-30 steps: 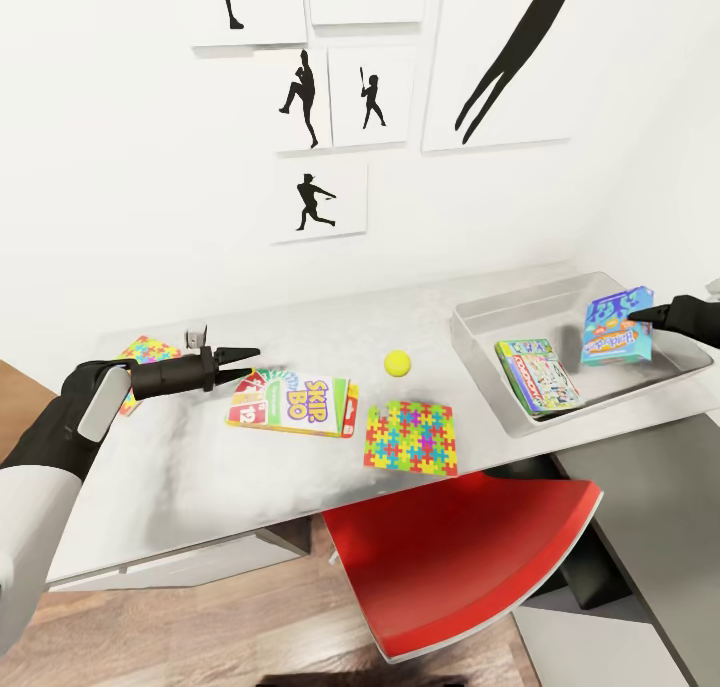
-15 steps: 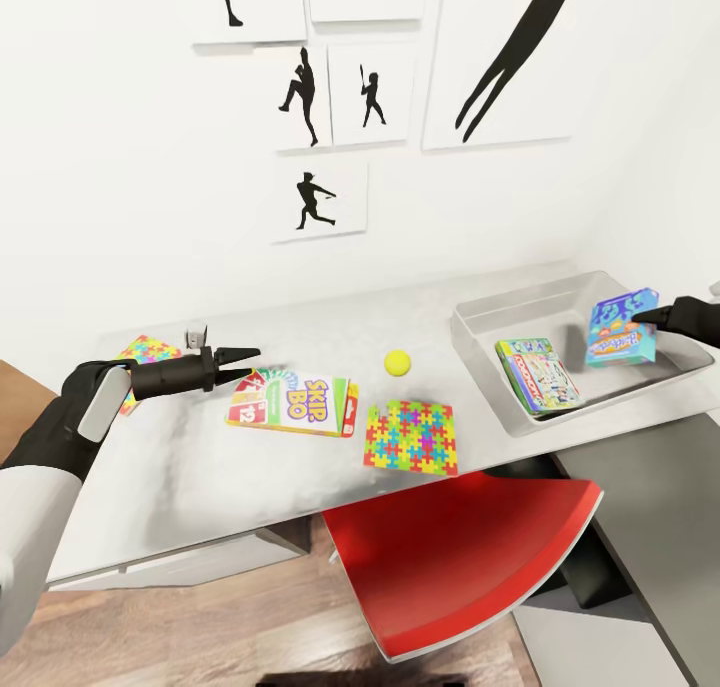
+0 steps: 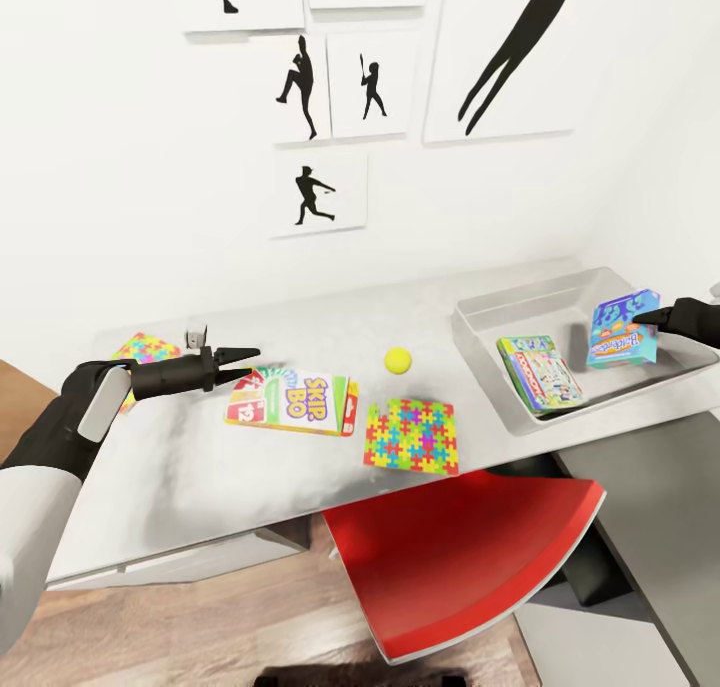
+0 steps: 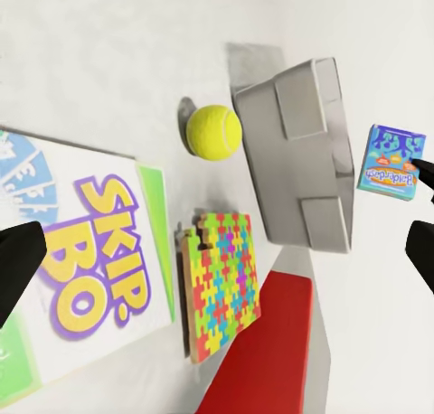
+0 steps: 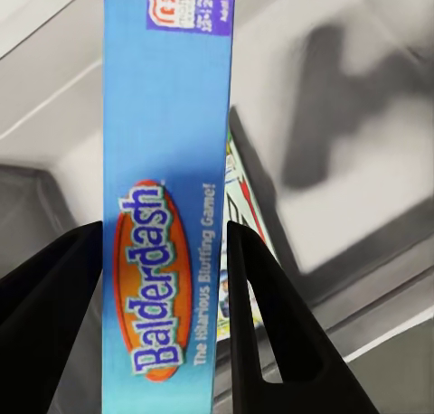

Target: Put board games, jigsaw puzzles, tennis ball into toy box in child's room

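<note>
Right fingers (image 5: 163,278): clamped on the narrow edge of the blue board game (image 5: 167,206), one dark finger each side; side panel reads "Balderdash". In the head view the right gripper (image 3: 650,319) holds this box (image 3: 622,330) tilted, raised over the right half of the toy box (image 3: 500,312), not resting on its floor as far as can be told.

Left fingers (image 3: 240,357): spread apart, nothing between them, hovering just beside the left end of the SKIP-BO board game (image 3: 292,401). Left wrist view shows both dark fingertips (image 4: 18,265) wide apart at the frame edges.

Green board game (image 3: 540,372): lying flat inside the toy box, left of the blue one.

On the surface (image 3: 200,467): SKIP-BO flat; one jigsaw puzzle (image 3: 412,436) just beside it at the front edge, above the red chair (image 3: 450,557); tennis ball (image 3: 398,360) between SKIP-BO and the toy box; second jigsaw puzzle (image 3: 148,352) at far left, partly behind the left arm.

Wall behind: black silhouette prints (image 3: 315,189).
</note>
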### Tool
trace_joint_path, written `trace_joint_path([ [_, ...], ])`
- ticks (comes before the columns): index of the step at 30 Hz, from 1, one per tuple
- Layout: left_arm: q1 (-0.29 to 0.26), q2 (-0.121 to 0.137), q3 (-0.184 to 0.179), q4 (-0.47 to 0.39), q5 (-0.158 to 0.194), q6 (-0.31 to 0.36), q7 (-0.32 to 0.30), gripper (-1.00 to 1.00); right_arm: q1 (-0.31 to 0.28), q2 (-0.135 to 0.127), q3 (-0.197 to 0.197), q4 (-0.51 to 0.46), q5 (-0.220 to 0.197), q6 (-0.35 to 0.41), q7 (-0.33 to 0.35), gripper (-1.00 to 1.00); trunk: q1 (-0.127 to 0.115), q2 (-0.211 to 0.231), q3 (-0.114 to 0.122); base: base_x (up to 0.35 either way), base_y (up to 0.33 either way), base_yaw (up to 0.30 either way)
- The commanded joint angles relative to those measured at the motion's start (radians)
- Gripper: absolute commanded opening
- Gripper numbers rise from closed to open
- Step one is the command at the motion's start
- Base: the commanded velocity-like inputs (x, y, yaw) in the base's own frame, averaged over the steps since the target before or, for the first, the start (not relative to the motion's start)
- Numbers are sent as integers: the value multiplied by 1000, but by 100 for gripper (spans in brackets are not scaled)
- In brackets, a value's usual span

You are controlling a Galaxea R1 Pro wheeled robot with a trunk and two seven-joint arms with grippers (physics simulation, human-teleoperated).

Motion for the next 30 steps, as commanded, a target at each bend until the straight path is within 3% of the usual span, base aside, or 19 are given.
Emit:
trace_joint_path([
  [1,-1,1,-2,0,1,3,-3,100,-2,-1,2,0,-11,0,-10,-100,0,-2,-3,0,0,0],
  [30,-1,3,1,-1,1,11,-4,100,-3,-2,2,-1,-12,0,-9,-100,0,-2,-51,0,0,0],
])
